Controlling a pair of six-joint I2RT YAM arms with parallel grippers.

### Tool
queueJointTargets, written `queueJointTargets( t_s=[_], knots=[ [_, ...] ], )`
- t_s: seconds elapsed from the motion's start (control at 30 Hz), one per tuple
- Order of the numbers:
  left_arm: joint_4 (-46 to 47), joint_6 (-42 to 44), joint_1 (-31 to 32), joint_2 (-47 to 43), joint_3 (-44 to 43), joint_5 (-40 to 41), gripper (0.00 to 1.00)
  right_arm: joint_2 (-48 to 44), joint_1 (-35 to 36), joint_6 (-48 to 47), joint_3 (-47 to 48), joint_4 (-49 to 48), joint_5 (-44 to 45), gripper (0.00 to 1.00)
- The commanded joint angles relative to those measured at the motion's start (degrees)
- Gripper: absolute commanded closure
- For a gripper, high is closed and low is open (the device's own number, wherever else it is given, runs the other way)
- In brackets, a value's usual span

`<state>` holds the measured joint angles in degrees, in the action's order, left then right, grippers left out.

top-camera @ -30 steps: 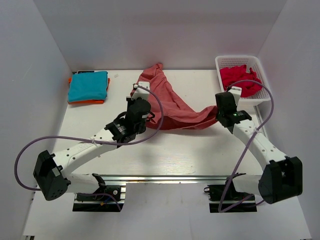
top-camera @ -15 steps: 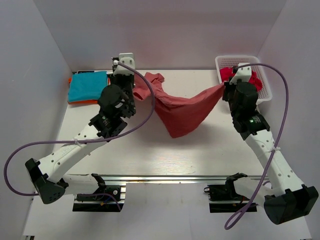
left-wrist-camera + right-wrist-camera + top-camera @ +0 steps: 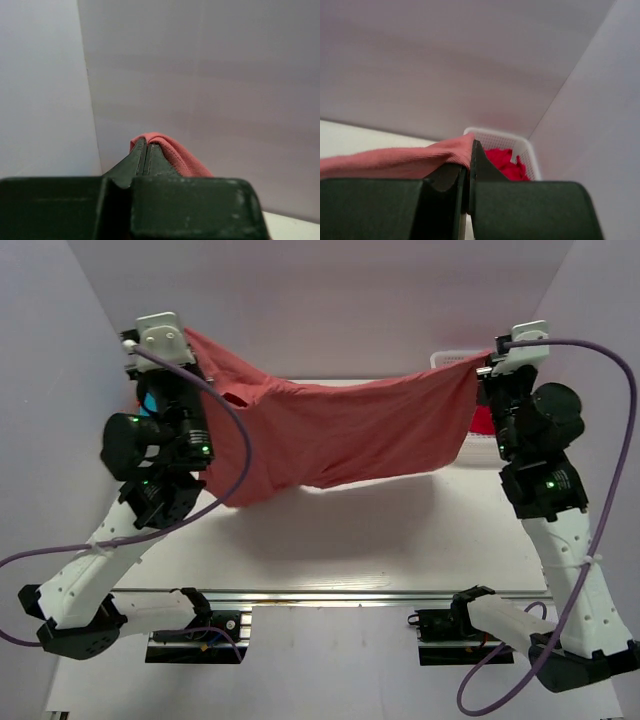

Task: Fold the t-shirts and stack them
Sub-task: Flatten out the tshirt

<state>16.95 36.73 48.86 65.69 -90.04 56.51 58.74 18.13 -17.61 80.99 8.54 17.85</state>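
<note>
A salmon-red t-shirt [image 3: 340, 430] hangs stretched wide in the air between both grippers, high above the table. My left gripper [image 3: 185, 335] is shut on its left corner; in the left wrist view the cloth [image 3: 172, 157] folds over the closed fingertips [image 3: 145, 148]. My right gripper [image 3: 483, 360] is shut on its right corner; in the right wrist view the cloth [image 3: 400, 160] runs off left from the closed jaws. A folded teal t-shirt [image 3: 150, 405] at the back left is mostly hidden behind the left arm.
A white basket [image 3: 520, 145] at the back right holds a bright red t-shirt [image 3: 505, 167]; it is partly hidden behind the right arm in the top view [image 3: 482, 420]. White walls close in the table on three sides.
Both arms have risen and spread apart. The salmon-red t-shirt went from draped on the table to lifted and pulled out wide between the grippers.
</note>
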Motion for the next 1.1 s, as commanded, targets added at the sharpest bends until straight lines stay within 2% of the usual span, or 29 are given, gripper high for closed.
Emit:
queueJointTargets(
  t_s=[0.0, 0.17, 0.27, 0.33, 0.53, 0.73, 0.9, 1.07],
  knots=[
    [-0.3, 2.8, -0.3, -3.3, -4.3, -0.9, 1.0, -2.0, 0.1, -5.0, 5.1, 0.0, -1.9, 1.0],
    [-5.0, 0.7, -0.3, -6.1, -7.9, -3.4, 1.0, -1.8, 0.1, -6.9, 11.6, 1.4, -4.1, 1.0],
    [-16.0, -2.4, -0.3, -5.6, -16.6, -10.1, 1.0, -1.8, 0.1, -6.5, 15.6, 2.4, -5.1, 1.0],
    [-21.1, -3.0, 0.3, -3.7, -20.5, -11.1, 1.0, -2.0, -0.1, -6.7, 16.3, 2.7, -6.3, 1.0],
    [-24.6, -2.2, 0.3, -0.7, -30.4, -13.4, 1.0, -4.0, 0.0, -6.9, 18.6, 3.3, -6.7, 1.0],
    [-31.3, -8.5, 0.3, -1.3, -34.3, -27.2, 1.0, -6.9, -0.2, -5.4, 19.1, 5.9, -10.7, 1.0],
    [-31.5, -10.2, -0.3, -4.0, -31.9, -28.8, 1.0, -9.2, 0.0, -4.9, 17.6, 6.8, -12.6, 1.0],
    [-34.3, -13.2, -0.3, -4.7, -33.5, -31.8, 1.0, -10.8, 0.0, -4.5, 17.4, 7.2, -12.3, 1.0]
  ],
)
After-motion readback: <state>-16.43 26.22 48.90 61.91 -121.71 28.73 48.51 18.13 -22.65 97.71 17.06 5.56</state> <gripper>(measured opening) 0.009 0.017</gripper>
